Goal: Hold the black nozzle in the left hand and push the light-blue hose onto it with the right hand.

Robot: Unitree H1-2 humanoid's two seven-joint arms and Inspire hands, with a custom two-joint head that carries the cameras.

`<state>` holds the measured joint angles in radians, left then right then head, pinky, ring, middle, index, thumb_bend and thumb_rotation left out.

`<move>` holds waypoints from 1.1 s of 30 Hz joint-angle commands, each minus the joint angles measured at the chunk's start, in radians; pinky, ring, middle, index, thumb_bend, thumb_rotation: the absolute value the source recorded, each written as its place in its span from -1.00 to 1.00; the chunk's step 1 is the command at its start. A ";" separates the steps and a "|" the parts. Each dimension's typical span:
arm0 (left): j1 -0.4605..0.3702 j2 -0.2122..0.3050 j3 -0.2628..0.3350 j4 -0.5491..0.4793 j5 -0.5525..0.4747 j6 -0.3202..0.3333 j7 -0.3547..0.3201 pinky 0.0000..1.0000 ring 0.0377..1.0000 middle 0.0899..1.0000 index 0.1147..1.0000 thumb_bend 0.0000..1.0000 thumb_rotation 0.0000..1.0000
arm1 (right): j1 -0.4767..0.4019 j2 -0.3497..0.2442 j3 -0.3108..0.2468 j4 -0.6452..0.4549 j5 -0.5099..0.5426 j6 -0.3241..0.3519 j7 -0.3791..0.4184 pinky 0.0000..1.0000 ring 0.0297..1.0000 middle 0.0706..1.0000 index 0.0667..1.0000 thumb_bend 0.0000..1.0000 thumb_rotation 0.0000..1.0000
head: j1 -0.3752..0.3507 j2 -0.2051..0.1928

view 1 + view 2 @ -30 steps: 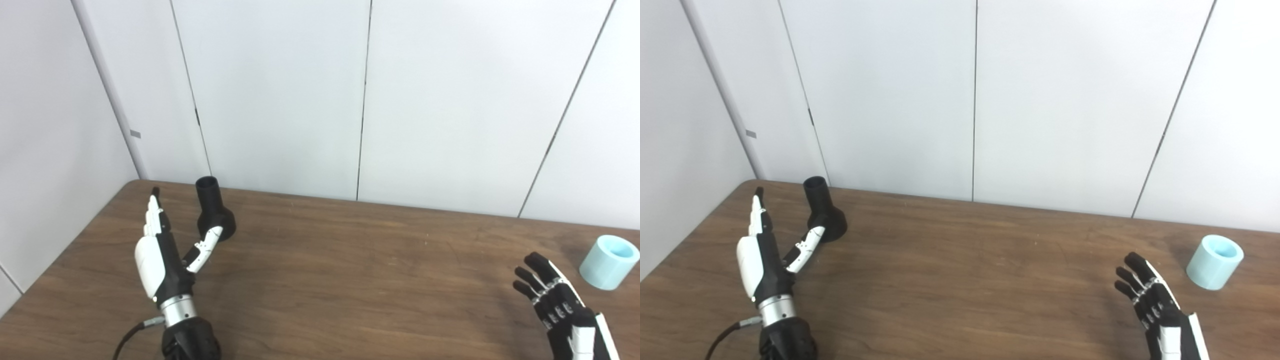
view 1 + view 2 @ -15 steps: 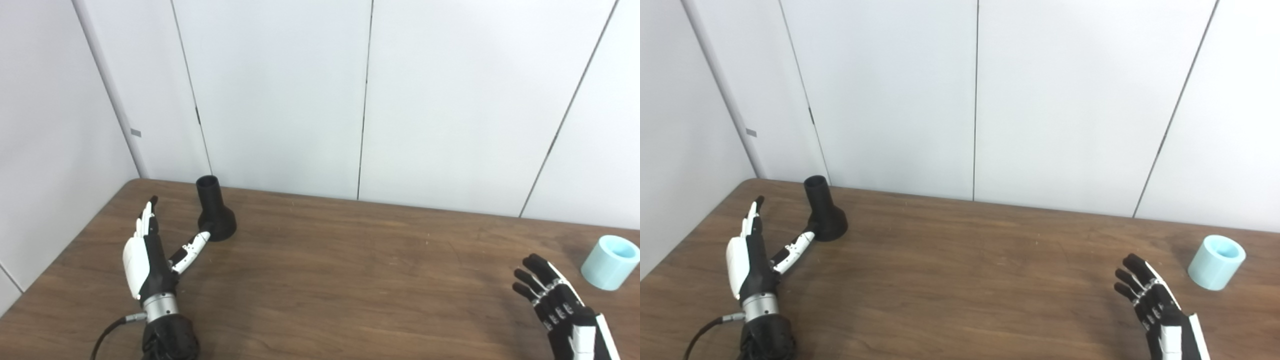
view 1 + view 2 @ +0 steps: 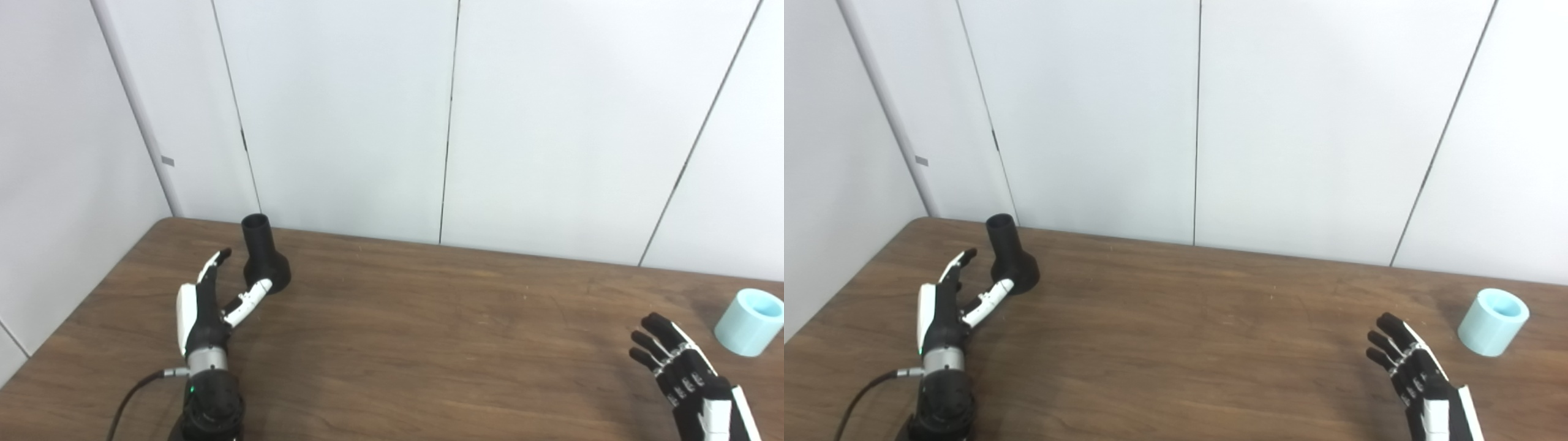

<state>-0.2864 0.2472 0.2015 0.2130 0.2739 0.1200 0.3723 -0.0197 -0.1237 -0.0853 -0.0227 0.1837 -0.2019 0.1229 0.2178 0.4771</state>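
The left hand [image 3: 199,309] spreads empty fingers [image 3: 215,262] just short of the upright black nozzle [image 3: 263,257] on the wooden counter [image 3: 429,324], while far right of that nozzle the right hand [image 3: 689,373], fingers apart and empty, sits near the light-blue hose [image 3: 748,321].

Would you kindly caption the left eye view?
Open left hand nears upright black nozzle; open right hand waits beside light-blue hose.
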 commanded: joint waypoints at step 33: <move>-0.132 0.084 -0.076 0.152 0.089 -0.031 0.033 1.00 0.89 0.73 0.40 0.53 -0.08 | 0.045 0.018 0.011 0.004 -0.013 0.014 -0.001 0.60 0.68 0.73 0.67 0.18 1.00 | -0.011 0.022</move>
<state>-0.3667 0.3048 0.1261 0.3744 0.3442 0.1134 0.3866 -0.0089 -0.1229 -0.0810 -0.0386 0.1636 -0.1852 0.1222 0.2056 0.4985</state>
